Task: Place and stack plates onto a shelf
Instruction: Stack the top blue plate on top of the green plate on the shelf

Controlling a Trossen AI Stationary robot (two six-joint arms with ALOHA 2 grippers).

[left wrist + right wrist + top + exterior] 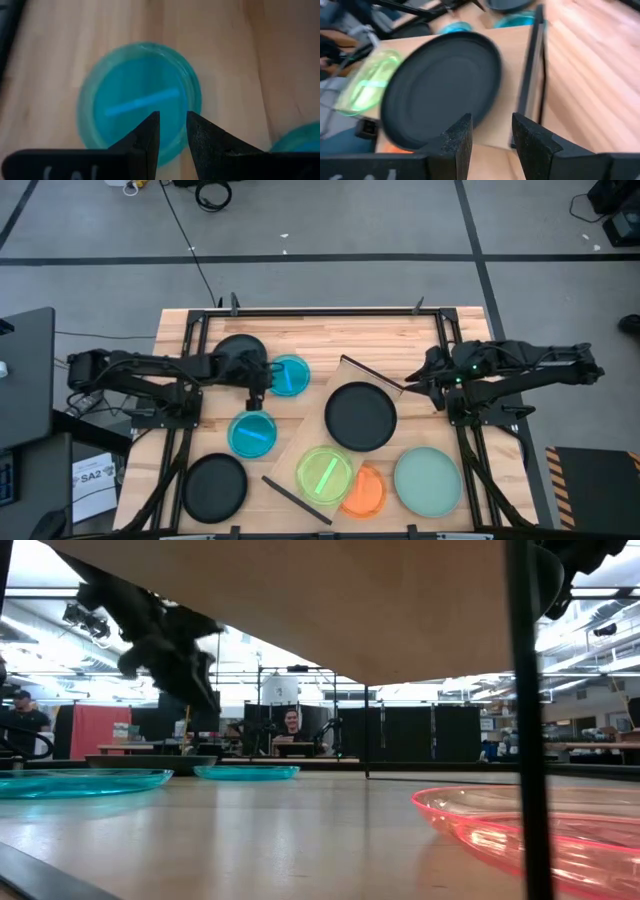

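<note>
Where the table (300, 330) runs wide, the shelf (300, 442) sits skewed on it: long axis goes from the far side, right of centre, down to the near side, left of centre, with a dark strip across each short end. The high view reads it as a flat board. The low view looks up at its pale underside, with a dark end strip standing as an upright leg, so it is raised off the table. A large black plate (360, 417) lies on the far half of the shelf and a green plate (325, 475) on the near half. A mint plate (427, 480) lies on the table near the right. A second black plate (214, 486) is near left, and a third (235, 350) is far left, partly under the left arm. An orange plate (367, 495) sits at the shelf's near right edge; only the low view shows it reaching under the board. Two blue plates are left of the shelf, one far (290, 375) and one near (252, 434). The left gripper (256, 402) hangs over the near blue plate; its wrist view shows a narrow gap between the fingers (145, 140), gripping nothing. The right gripper (408, 385) is at the shelf's far end strip, fingers (457, 140) apart, nothing seen between them. People show in the room only in the low view.
</note>
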